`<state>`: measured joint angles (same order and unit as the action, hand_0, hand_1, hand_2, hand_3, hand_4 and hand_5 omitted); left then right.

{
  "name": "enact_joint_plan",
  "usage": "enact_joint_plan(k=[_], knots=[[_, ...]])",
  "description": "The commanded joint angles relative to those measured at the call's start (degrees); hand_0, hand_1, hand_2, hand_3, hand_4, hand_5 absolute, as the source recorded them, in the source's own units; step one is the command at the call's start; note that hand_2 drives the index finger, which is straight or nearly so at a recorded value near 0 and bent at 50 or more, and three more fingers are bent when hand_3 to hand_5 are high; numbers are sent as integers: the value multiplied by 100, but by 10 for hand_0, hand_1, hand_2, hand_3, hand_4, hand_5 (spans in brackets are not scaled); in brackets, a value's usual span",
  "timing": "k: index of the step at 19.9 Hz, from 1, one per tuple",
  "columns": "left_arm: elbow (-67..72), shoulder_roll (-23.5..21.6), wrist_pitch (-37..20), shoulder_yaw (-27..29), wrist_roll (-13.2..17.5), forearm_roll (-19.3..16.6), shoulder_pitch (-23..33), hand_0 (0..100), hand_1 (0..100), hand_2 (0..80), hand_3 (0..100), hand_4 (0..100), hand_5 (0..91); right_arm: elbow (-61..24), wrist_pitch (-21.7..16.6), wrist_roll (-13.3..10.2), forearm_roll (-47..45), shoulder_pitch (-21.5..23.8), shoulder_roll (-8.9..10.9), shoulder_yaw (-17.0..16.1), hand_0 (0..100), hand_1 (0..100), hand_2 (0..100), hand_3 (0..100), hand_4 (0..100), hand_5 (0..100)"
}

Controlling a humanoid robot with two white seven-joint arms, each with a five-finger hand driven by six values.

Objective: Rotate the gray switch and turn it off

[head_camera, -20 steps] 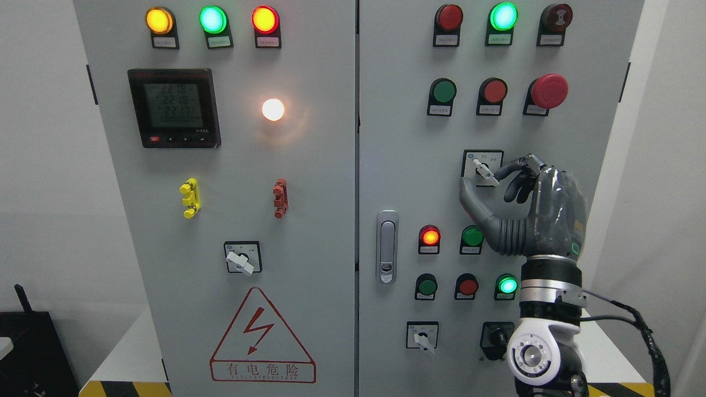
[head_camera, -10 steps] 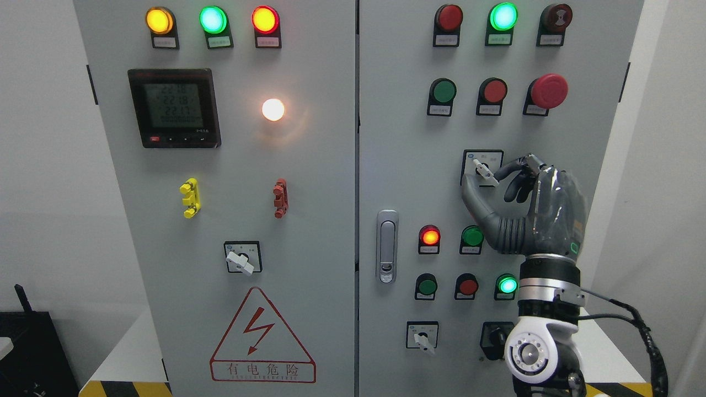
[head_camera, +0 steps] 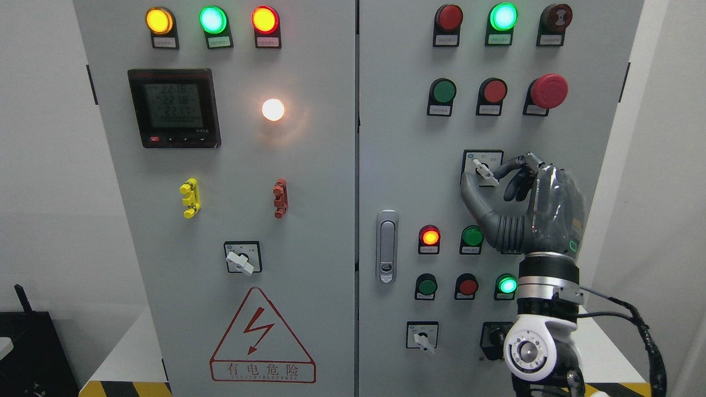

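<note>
Head view: gray cabinet (head_camera: 386, 138) with two doors, a door latch (head_camera: 387, 246) on the right door near the seam. Gray switch (head_camera: 485, 171) sits up and right of the latch, on a small square plate, its white lever tilted with the top end toward upper left. Right hand (head_camera: 524, 204) rises from below the switch, arm entering at lower right; thumb under the lever, fingertips (head_camera: 499, 172) at its right end, pinched onto the switch. Below the switch, a lit red lamp (head_camera: 429, 237) beside a green button (head_camera: 472, 236). Red mushroom button (head_camera: 548, 91) above the switch. Left door carries a meter (head_camera: 174, 107) and lightning warning sign (head_camera: 262, 336)
</note>
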<state>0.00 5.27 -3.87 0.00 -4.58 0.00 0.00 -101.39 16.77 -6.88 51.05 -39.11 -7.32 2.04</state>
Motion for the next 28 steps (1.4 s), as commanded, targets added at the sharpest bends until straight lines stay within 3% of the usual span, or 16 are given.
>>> enact_joint_plan(k=[1,22,28], knots=[[-149,0,0,44,1,114,-53,120,389,0,0,0,0,49,37,3,1,-35,2,-2,143,478,603,896,907,1000],[-149,0,0,44,1,114,-53,120,389,0,0,0,0,58,115,3,1,-79,2,33,169,471,632,915,912,1000],[-149,0,0,44,1,114,-53,120,389,0,0,0,0,75,124,20,1,-79,2,33,216,470,641,926,917,1000]])
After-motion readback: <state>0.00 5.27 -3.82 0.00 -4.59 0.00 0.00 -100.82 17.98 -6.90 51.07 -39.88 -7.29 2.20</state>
